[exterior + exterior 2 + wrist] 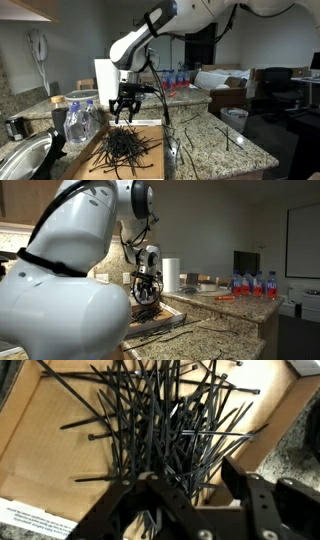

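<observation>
A pile of black zip ties (165, 420) lies spread in a shallow brown cardboard box (55, 455) on a granite counter. The pile also shows in both exterior views (125, 150) (148, 311). My gripper (190, 495) hangs just above the far side of the pile with its two black fingers apart. Nothing is clamped between them. In both exterior views the gripper (125, 110) (146, 292) points straight down, a short way above the ties.
Clear plastic water bottles (80, 120) stand beside the cardboard and a round metal lid or pan lies in front of them. A white paper roll (105, 75) (171, 275) stands behind. A few loose ties (232, 138) lie on the counter. Red-labelled bottles (250, 283) stand further off.
</observation>
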### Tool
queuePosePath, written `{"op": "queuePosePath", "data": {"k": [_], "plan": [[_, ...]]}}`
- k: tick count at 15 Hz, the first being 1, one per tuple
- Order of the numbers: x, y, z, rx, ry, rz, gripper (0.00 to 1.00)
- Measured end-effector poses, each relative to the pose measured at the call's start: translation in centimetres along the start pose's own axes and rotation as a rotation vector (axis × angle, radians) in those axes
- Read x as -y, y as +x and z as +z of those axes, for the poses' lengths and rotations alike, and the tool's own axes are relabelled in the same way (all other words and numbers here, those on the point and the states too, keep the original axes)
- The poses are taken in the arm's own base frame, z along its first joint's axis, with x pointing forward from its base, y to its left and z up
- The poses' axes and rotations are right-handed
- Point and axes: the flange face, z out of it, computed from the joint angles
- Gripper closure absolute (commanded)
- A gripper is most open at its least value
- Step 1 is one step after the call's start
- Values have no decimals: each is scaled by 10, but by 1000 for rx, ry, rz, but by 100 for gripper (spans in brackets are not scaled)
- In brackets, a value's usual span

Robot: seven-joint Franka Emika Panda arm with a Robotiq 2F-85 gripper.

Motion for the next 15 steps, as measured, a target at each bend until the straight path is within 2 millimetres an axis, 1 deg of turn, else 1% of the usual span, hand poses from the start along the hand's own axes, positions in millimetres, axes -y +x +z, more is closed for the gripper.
{"op": "queuePosePath", "data": {"k": [1,2,4,6,8,10,13,15], "plan": [[-3,0,-8,-7,-2,6,2],[-7,-2,-17,-11,-6,11,0],[-17,-14,-28,-7,-20,32,0],[-35,-32,-34,-7,-72,75,0],[-61,-49,-33,-4,-140,121,0],[-93,-63,-29,9,-175,171,0],[-137,-73,-19,15,-183,243,0],[-159,-78,-9,12,-184,278,0]]}}
